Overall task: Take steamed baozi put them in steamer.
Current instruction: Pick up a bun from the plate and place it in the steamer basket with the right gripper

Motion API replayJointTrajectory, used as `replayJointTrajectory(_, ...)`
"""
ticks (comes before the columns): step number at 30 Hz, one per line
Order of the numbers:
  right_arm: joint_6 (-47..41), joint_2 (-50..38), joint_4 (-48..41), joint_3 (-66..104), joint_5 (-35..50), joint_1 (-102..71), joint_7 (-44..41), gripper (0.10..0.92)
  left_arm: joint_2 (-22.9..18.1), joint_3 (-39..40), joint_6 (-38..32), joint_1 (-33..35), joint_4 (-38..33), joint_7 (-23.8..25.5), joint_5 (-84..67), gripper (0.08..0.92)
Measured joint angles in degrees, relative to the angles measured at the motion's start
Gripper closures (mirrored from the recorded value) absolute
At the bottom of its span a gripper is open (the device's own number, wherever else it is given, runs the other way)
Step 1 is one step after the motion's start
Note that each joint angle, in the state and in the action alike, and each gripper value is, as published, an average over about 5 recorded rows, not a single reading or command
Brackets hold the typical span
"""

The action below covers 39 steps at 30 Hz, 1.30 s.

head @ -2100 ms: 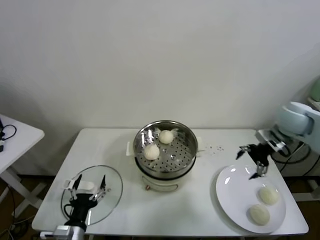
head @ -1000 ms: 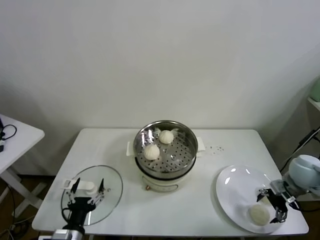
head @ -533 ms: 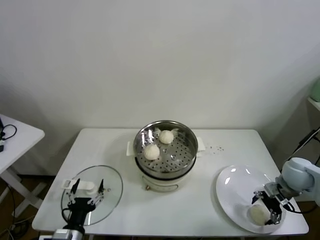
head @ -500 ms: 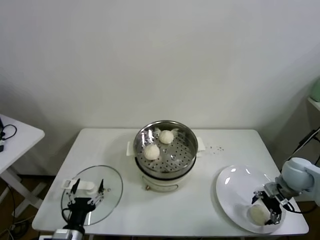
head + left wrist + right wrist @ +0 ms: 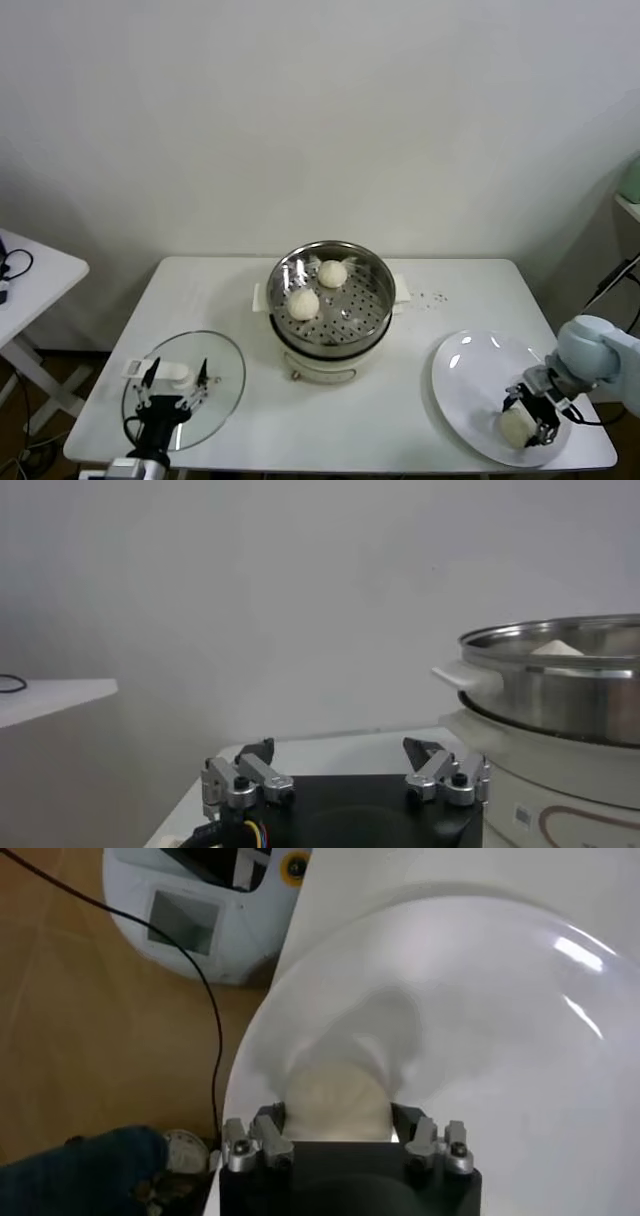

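Note:
The steamer [image 5: 381, 277] stands mid-table on its white pot base and holds two steamed baozi [image 5: 304, 303] [image 5: 332, 273]. In the left wrist view the steamer [image 5: 560, 680] shows with one bun top [image 5: 558, 649] above its rim. My right gripper [image 5: 526, 420] is down on the white plate [image 5: 455, 365] at the right. Its fingers press both sides of a third baozi [image 5: 513, 430], which rests on the plate. The right wrist view shows this baozi [image 5: 335, 1103] in my right gripper [image 5: 335, 1116], on the plate [image 5: 480, 998]. The fourth baozi is hidden. My left gripper [image 5: 178, 372] [image 5: 340, 748] is open and idle over the glass lid.
A round glass lid [image 5: 222, 372] lies at the table's front left. The plate sits near the table's right front edge. A small white side table [image 5: 30, 265] stands at the far left. A white device [image 5: 200, 898] and a black cable are on the floor below the plate.
My right gripper came down from above the plate's far side to the front baozi, and its fingers closed onto it. The plate's other baozi is now hidden. The left arm stayed put.

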Motion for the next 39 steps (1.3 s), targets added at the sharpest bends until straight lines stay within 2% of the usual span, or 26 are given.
replayJointTrajectory(9,1.3,0.2,0.7,-0.2,0.0,3.2,-1.1,0.345,0.0,-0.1,0.0,0.1,-0.1,0.0,0.1,0.177)
replayJointTrajectory(21,10.8,2.9,4.2,-0.3,-7.7,18.8,-4.9,0.347,0.0,0.5,0.3,-0.6,0.3,0.2,1.3,0.177)
replayJointTrajectory(31,21.7,11.0,7.8,-0.8,-18.7,32.1,-5.2,0.347,-0.2,0.8,1.0,-1.3,0.4,0.2,2.6,0.177)
replayJointTrajectory(39,25.3,20.3,9.4,-2.8,-23.8,36.5,-4.8,0.347,-0.3,0.8,1.4,-1.1,0.0,0.2,3.5,0.177)
